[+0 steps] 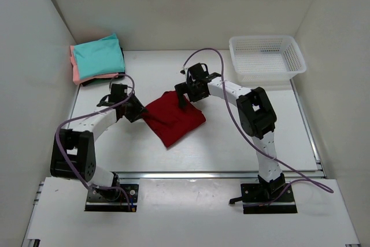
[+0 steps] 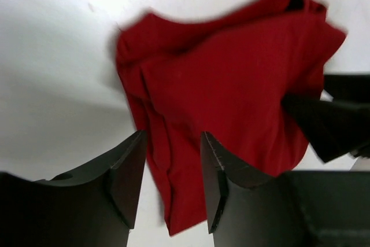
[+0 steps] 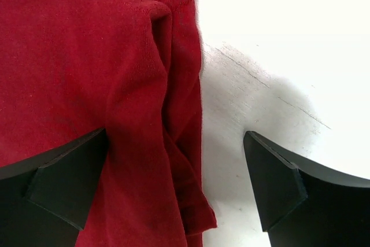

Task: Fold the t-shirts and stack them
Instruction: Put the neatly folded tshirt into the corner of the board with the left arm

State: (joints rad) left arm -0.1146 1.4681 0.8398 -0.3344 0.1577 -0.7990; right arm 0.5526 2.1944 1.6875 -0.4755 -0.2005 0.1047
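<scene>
At the back left corner of the table, three folded shirts lie in a stack. A teal shirt is on top, a salmon-pink shirt is under it, and a dark shirt is at the bottom with only its edge showing.

In front of the stack, the left gripper reaches to the left edge of the dark red shirt. This shirt lies folded into a rough square near the middle of the table. In the left wrist view, which is blurred, the gripper's fingers stand apart with the shirt's folded edge in the gap between them, not pinched.

The right gripper is at the shirt's far corner. Its fingers are spread wide, one over the red cloth and the other over bare table just beside the shirt's edge.

At the back right, well apart from the shirts, sits a white mesh basket.
</scene>
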